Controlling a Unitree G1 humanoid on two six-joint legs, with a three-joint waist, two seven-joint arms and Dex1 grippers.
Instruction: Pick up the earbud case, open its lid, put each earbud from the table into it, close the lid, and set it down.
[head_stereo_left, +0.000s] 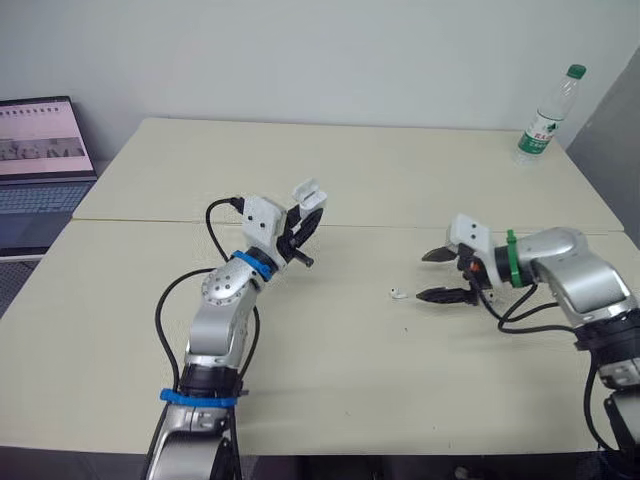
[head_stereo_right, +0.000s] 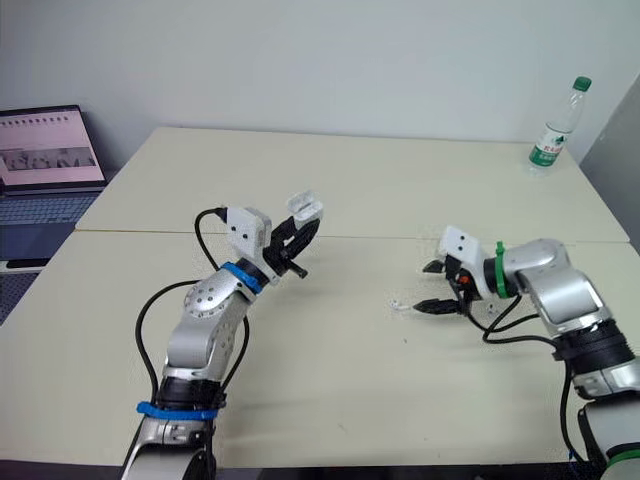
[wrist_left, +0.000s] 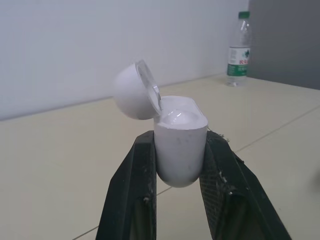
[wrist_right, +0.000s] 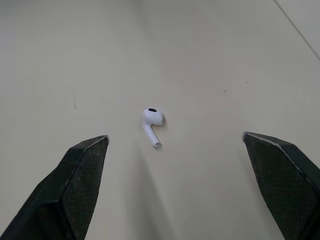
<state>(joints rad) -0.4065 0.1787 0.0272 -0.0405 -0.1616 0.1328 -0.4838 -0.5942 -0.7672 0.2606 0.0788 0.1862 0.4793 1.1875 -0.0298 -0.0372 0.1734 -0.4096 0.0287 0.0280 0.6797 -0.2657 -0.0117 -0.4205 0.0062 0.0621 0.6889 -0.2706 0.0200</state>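
Wide tabletop (head_stereo_left: 350, 180), open surface around both arms; bottle (head_stereo_left: 548, 112) near the far right corner, laptop (head_stereo_left: 40, 160) beyond the left edge. One white earbud (wrist_right: 151, 120) lies on the tabletop, facing the right end effector (head_stereo_left: 424, 276), fingers spread wide, touching nothing. The left end effector (head_stereo_left: 302, 222), raised, clamps the white case (wrist_left: 180, 150) by its base, lid (wrist_left: 132, 92) hinged open.

White earbud case (wrist_left: 180, 145), lid (wrist_left: 132, 92) open, lone earbud (wrist_right: 152, 120) lying flat

Bottle and laptop at the table's margins
A green-capped plastic bottle (head_stereo_left: 547, 115) is seen upright at the far right corner of the table (head_stereo_left: 400, 170); an open laptop (head_stereo_left: 45, 140) is placed beyond its left edge.
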